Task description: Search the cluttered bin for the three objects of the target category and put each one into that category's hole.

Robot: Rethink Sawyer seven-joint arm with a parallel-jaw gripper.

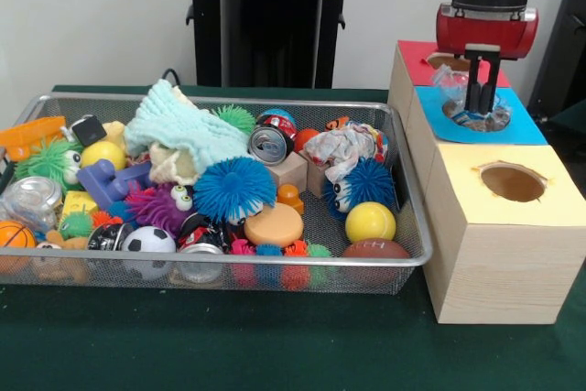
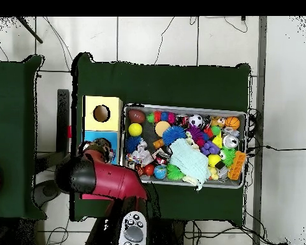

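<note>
The cluttered bin (image 1: 229, 264), a wide silver wire-mesh tray, sits on the green table and is full of toys; it also shows in the overhead view (image 2: 184, 107). To its right stands a wooden box with a red top (image 1: 417, 54), a blue top (image 1: 526, 125) and a yellow top (image 1: 549, 185), each with a round hole. My gripper (image 1: 481, 103) hangs straight down over the blue hole, shut on a crumpled piece of clear plastic (image 1: 450, 82) that reaches into the hole. In the overhead view my red arm (image 2: 111, 178) hides the gripper.
In the bin lie a crushed can (image 1: 270, 145), a crumpled wrapper (image 1: 343, 148), a clear plastic cup (image 1: 27, 200), a pale blue cloth (image 1: 183, 127), a blue spiky ball (image 1: 233, 188), a yellow ball (image 1: 370, 222) and a football (image 1: 375, 249). The robot pedestal (image 1: 265, 20) stands behind.
</note>
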